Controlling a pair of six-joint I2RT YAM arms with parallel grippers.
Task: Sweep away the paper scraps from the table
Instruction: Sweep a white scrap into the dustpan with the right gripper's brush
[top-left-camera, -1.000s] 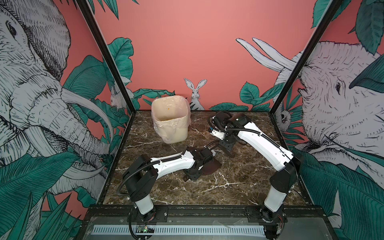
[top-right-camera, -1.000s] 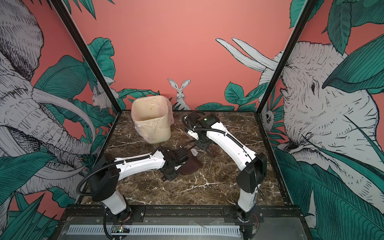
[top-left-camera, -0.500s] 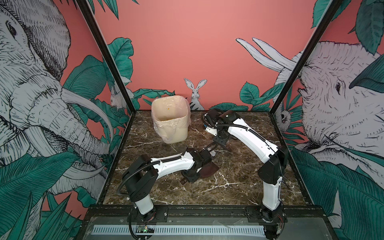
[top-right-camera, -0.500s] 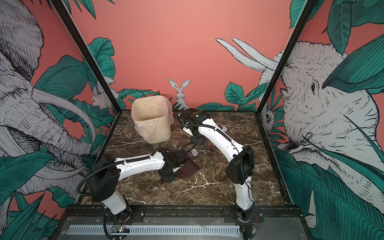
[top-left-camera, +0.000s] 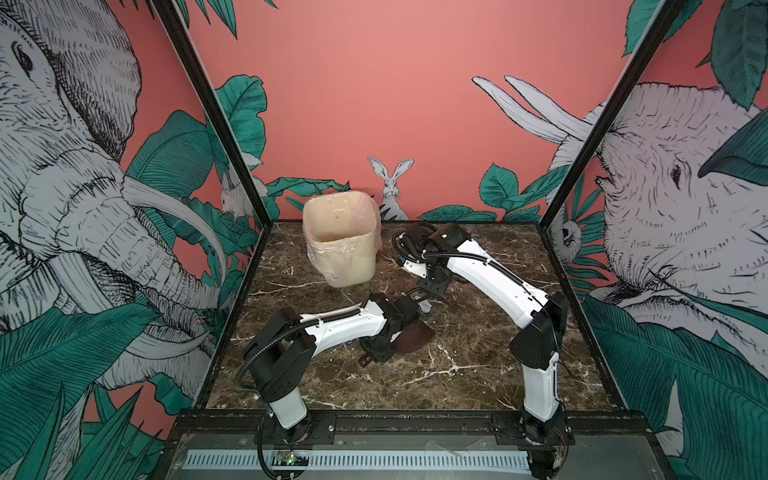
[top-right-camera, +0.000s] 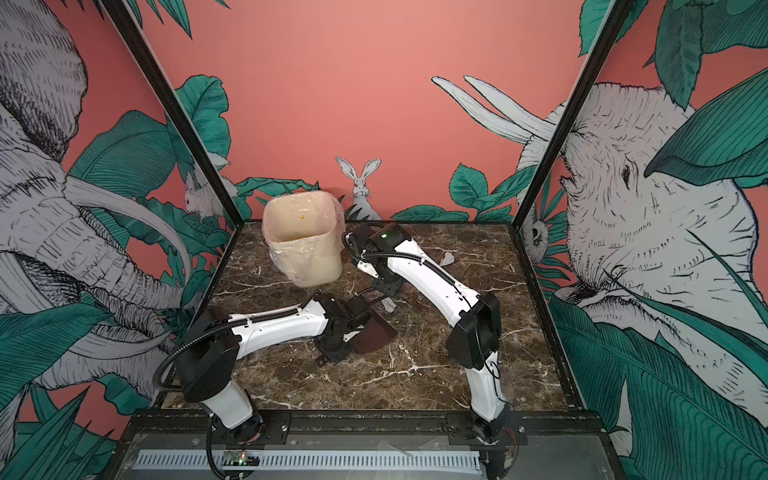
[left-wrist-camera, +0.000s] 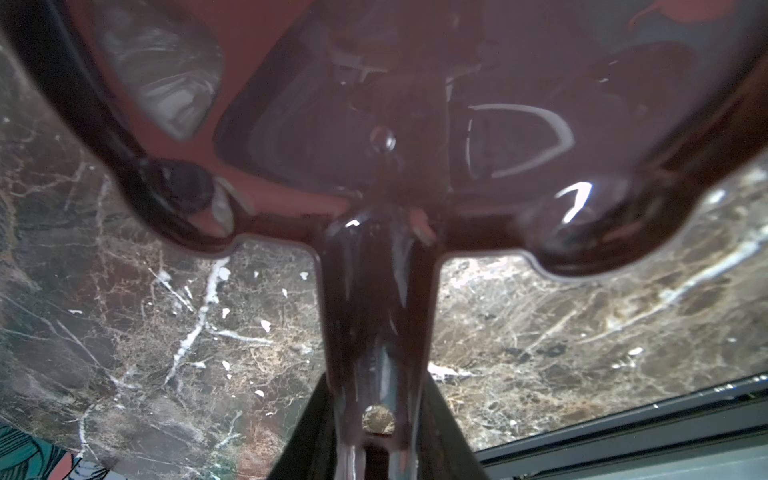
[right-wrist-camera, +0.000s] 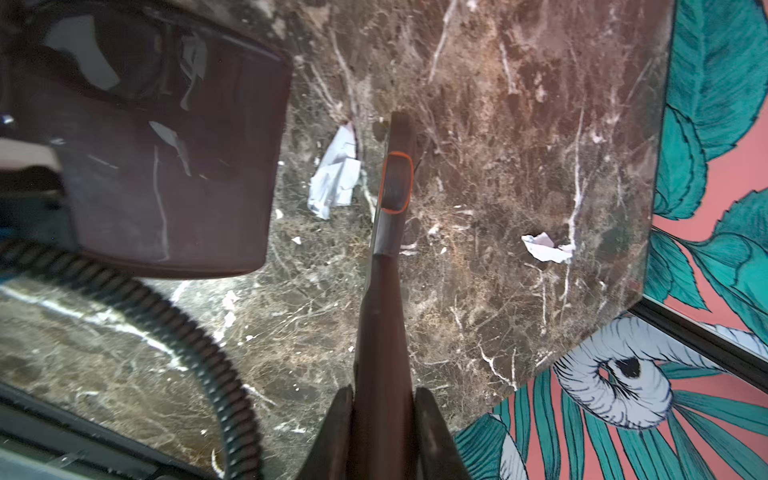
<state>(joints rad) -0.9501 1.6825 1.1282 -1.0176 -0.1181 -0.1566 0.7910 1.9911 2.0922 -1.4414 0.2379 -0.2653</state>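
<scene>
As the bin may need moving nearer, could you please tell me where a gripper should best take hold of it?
Probably the near rim of the bin, from above, one finger inside: it stands upright and open-topped, and its body looks too wide to span.

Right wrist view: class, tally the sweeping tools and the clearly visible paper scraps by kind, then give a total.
white paper scraps: 2
dustpan: 1
brush: 1
total: 4

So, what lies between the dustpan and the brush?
One white paper scrap, on bare table between dustpan and brush; the right wrist view shows it.
</scene>
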